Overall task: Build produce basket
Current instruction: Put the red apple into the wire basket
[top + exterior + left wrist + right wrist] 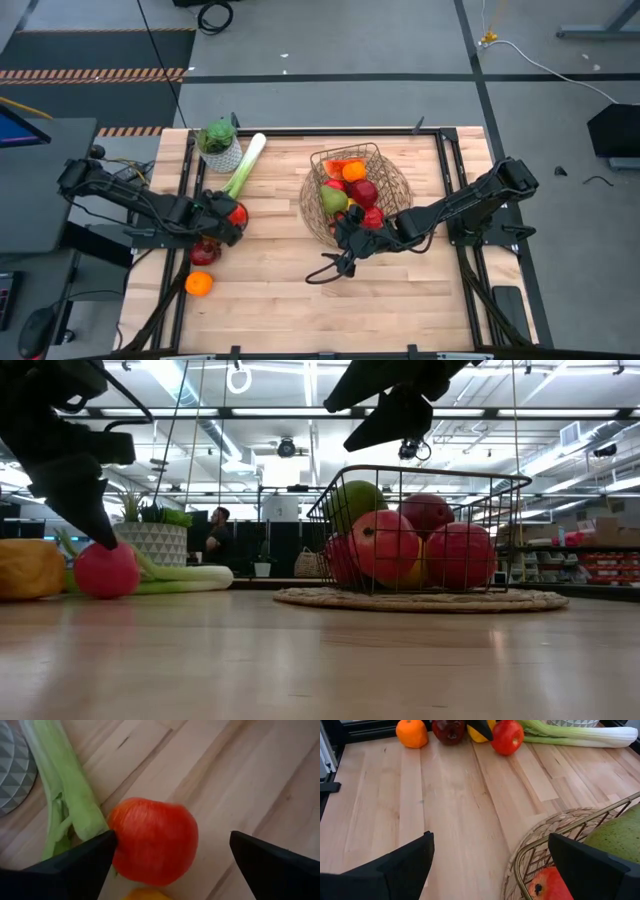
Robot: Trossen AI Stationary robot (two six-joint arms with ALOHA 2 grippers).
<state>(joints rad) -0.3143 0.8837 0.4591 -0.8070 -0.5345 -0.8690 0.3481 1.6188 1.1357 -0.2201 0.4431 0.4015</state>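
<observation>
Wood-plank worktop (300,290) is bare across the lower centre of the high view, the widest open room for either arm. Nearest that lower edge, at lower left, a loose orange (199,284) lies alone, with a dark red apple (204,252) just above it. Next up, the left gripper (228,219) stands spread around a bright red apple (152,840); in the left wrist view one finger touches the fruit's flank while the other is well clear, so the apple is bracketed, not yet clamped, and it rests on the wood. Judged purpose: a pick for transfer. A yellow item shows just beneath that apple, identity uncertain. The leek (244,166) lies touching or just beside the apple, so closing fingers may catch it. At centre right, the right gripper (345,245) hovers spread and empty over the near rim of the basket (395,165), above its woven mat; it partly occupies the approach lane from the left. The basket already holds red apples, a green pear (333,198) and an orange. Farthest, at upper left, a potted plant (218,144) stands close to the worktop's far edge, beside the leek's tip.
</observation>
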